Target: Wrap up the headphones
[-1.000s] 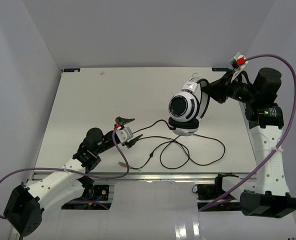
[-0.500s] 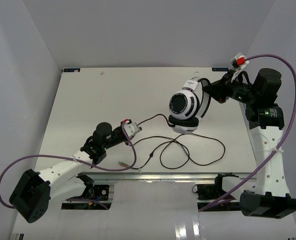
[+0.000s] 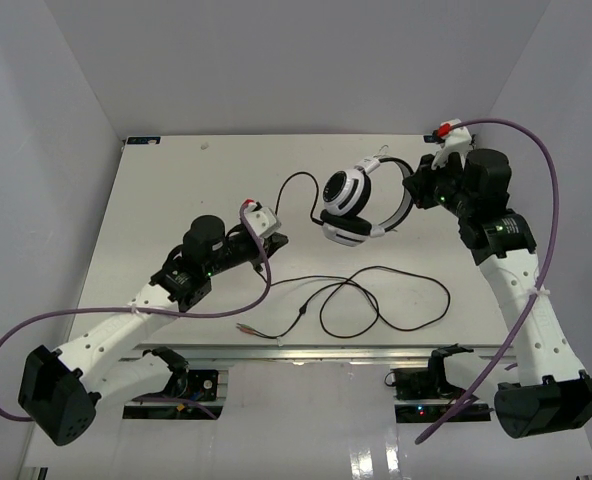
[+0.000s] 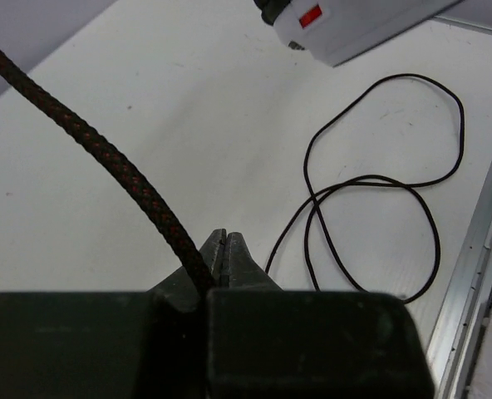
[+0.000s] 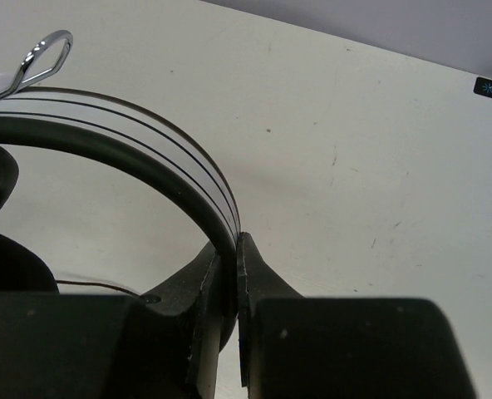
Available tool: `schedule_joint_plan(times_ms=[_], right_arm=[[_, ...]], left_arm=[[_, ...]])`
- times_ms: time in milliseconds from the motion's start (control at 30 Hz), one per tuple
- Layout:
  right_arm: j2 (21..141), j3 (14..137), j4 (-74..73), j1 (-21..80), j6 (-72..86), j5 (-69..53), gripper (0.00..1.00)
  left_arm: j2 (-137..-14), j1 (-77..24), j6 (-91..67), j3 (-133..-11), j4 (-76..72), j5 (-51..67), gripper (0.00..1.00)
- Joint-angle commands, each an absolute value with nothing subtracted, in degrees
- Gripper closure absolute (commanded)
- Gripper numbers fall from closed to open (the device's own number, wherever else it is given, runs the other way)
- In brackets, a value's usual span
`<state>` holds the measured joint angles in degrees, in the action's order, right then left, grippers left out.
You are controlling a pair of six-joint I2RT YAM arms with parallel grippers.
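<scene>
- The left tool (image 3: pixel 272 232) had its fingers pressed together on the thin black cable (image 3: pixel 294 180). In the left wrist view, the braided cable (image 4: pixel 105 154) ran down from the upper left into the pinch at the left tool's (image 4: pixel 225 243) tips.
- From that pinch the cable rose in an arch over the table (image 3: pixel 166 190) and dropped to the lower ear cup (image 3: pixel 342 229) of the headphones (image 3: pixel 354 192).
- The right tool (image 3: pixel 413 186) was pinching the headband (image 3: pixel 396 205) on its right side. In the right wrist view, the right tool (image 5: pixel 233 249) had both fingers closed on the dark band (image 5: pixel 138 154), with thin wires curving along its outer edge.
- The headphones hung above the far right-centre of the table, between the two tools. The white cups faced left and the headband bowed toward the right arm.
- The rest of the cable lay slack on the table nearer the arms, in several overlapping loops (image 3: pixel 376 300), well apart from the headphones.
- The left wrist view showed the same loops (image 4: pixel 371 183) lying flat beside the metal rail (image 4: pixel 479 249).
- The cable's end trailed left from the loops to the small plugs (image 3: pixel 242 327), just beside the table's near edge.
- A thick purple cable (image 3: pixel 546 210) looped off the right arm.
</scene>
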<state>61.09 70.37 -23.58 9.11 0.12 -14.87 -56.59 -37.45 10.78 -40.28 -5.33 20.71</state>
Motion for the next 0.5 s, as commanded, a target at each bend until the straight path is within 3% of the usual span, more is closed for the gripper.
schedule_joint_plan(times_ms=[0, 167, 467], right_arm=[[60.91, 69.26, -15.04, 17.3, -2.87, 9.09, 0.92], [63.22, 67.46, -10.96, 19.75, -0.45, 25.18, 0.92], [72.39, 71.72, -8.29, 21.49, 5.07, 31.4, 0.92]], left_arm=[[-60.64, -37.35, 2.81, -48.43, 7.2, 18.99, 1.0], [-64.25, -37.8, -4.93, -57.47, 12.17, 25.13, 1.0], [-70.8, -46.01, -10.94, -65.95, 14.01, 32.77, 1.0]])
